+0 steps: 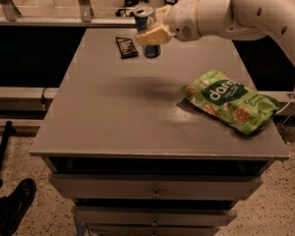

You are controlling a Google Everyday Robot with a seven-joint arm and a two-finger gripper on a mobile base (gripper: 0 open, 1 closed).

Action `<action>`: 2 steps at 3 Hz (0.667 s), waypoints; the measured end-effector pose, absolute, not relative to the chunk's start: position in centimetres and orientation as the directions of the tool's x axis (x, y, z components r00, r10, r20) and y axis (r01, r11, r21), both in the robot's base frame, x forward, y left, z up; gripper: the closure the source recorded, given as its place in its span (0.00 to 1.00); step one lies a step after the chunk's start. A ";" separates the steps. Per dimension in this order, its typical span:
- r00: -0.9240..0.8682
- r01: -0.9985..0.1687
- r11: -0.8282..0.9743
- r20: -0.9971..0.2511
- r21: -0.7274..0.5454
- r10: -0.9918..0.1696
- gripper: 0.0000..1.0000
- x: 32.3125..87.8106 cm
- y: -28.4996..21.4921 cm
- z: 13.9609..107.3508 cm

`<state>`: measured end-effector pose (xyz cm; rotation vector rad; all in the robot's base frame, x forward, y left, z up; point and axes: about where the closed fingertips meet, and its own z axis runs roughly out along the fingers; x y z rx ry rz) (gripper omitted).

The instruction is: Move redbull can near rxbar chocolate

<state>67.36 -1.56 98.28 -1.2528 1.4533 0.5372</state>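
The redbull can (146, 17) is a slim silver-and-blue can, upright, held in the air above the far part of the grey table (137, 112). My gripper (151, 32) is shut on the redbull can, its pale fingers (152, 35) wrapped around the can's middle. The rxbar chocolate (126, 47) is a small flat dark wrapper lying on the table at the far left, just left of and below the can. The can's lower end (151, 51) hangs close beside the bar, not touching it.
A large green "dang" snack bag (229, 100) lies on the right side of the table, near its right edge. My white arm (246, 11) reaches in from the upper right. Drawers are below the tabletop. A dark shoe (12, 208) is on the floor at lower left.
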 end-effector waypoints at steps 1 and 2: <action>0.181 -0.842 0.415 -0.905 -0.346 -0.386 1.00 75.0 -3.5 99.3; 0.193 -0.825 0.438 -0.906 -0.358 -0.378 1.00 78.8 -3.4 99.4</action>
